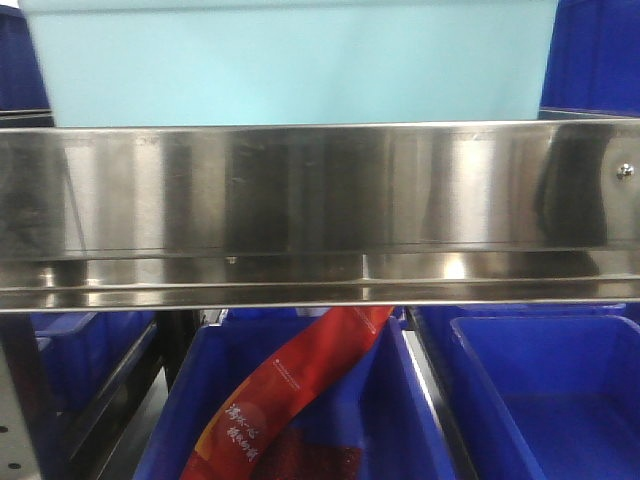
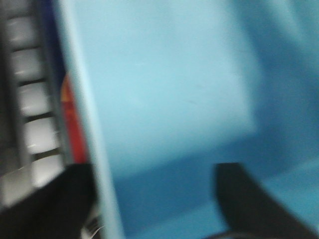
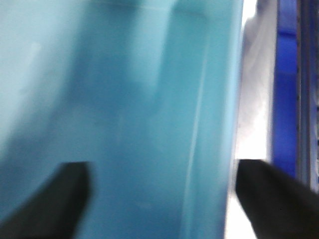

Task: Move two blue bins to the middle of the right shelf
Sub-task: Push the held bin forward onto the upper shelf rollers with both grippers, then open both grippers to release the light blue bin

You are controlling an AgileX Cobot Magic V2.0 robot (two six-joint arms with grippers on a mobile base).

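Observation:
A light blue bin (image 1: 290, 60) sits on the right shelf middle, just behind its wide brushed-steel front rail (image 1: 320, 190). In the left wrist view my left gripper (image 2: 152, 169) is open and straddles the left wall of the bin (image 2: 164, 89): one black finger (image 2: 55, 199) is outside the wall, the other is inside. My right gripper (image 3: 162, 167) is open in the same way across the right wall of the bin (image 3: 129, 99), with one finger (image 3: 269, 194) outside. Neither arm shows in the front view. Both wrist views are blurred.
Dark blue bins (image 1: 545, 390) stand on the tier below the rail; the middle one (image 1: 400, 420) holds a red packet (image 1: 280, 390). More dark blue bins (image 1: 590, 50) flank the light one. White roller tracks (image 2: 30, 99) run left of the bin, and a dark blue bin (image 3: 285, 99) stands right of it.

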